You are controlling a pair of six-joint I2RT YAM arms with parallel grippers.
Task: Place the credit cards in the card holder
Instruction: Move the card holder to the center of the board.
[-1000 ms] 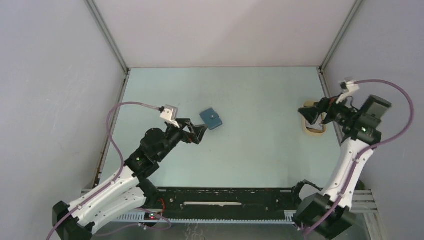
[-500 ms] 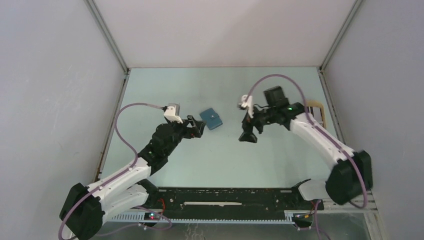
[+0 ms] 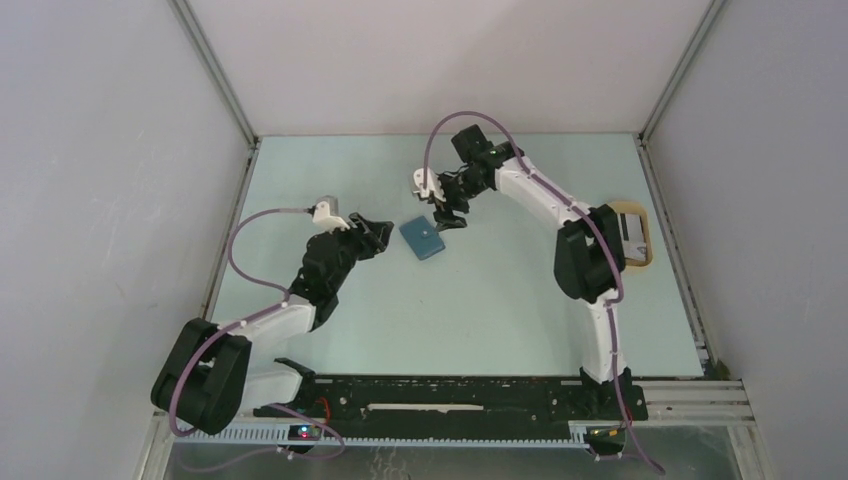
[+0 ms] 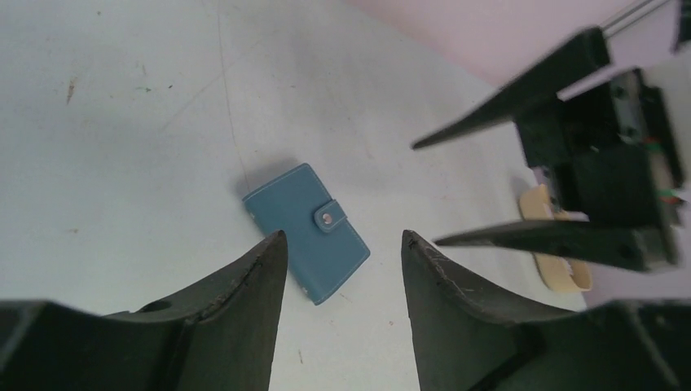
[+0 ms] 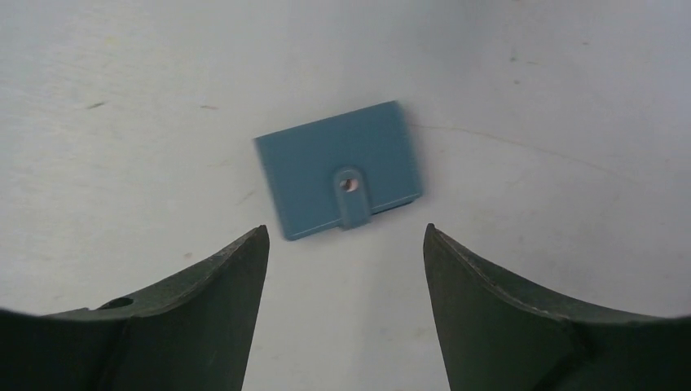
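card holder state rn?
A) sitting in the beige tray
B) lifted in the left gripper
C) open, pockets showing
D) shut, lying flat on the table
D: the card holder lies flat on the table with its snap flap folded over the front, and the left gripper has open jaws with nothing between them.

Your right tool point(image 3: 450, 215) has swung away from the beige oval tray point(image 3: 648, 245) at the right edge of the bench point(image 3: 480, 310) and now hangs just beyond the small teal-blue folded wallet point(image 3: 423, 238). Your left tool point(image 3: 378, 232) has sunk lower beside the wallet, its jaws narrower.
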